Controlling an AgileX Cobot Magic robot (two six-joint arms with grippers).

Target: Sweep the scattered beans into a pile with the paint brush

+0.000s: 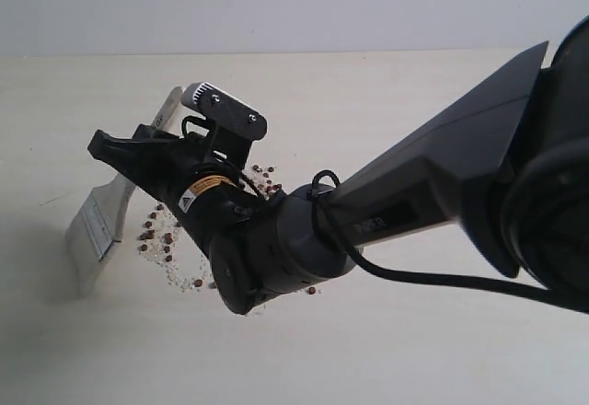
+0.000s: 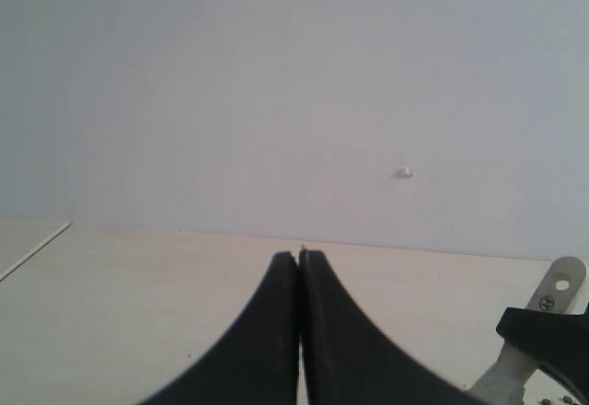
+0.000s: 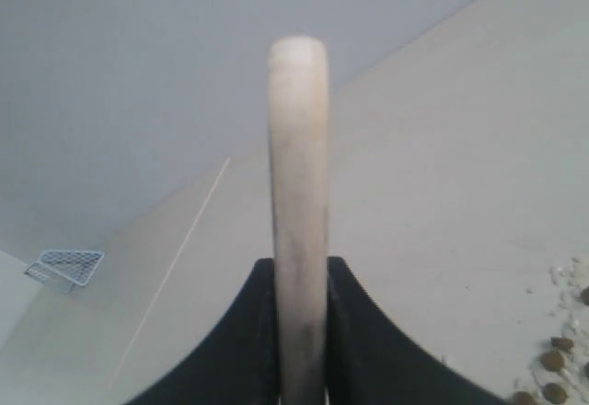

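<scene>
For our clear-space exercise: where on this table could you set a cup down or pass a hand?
Bare table in the foreground, in front of the right arm, and the far strip along the wall. Crowded: beans beside the paint brush.

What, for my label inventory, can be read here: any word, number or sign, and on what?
None is legible.
Yellow sticker on the right arm, at its wrist: too small.
Dark plate on the same arm: lettering blurred.
Small mark on the paint brush handle: blurred.
</scene>
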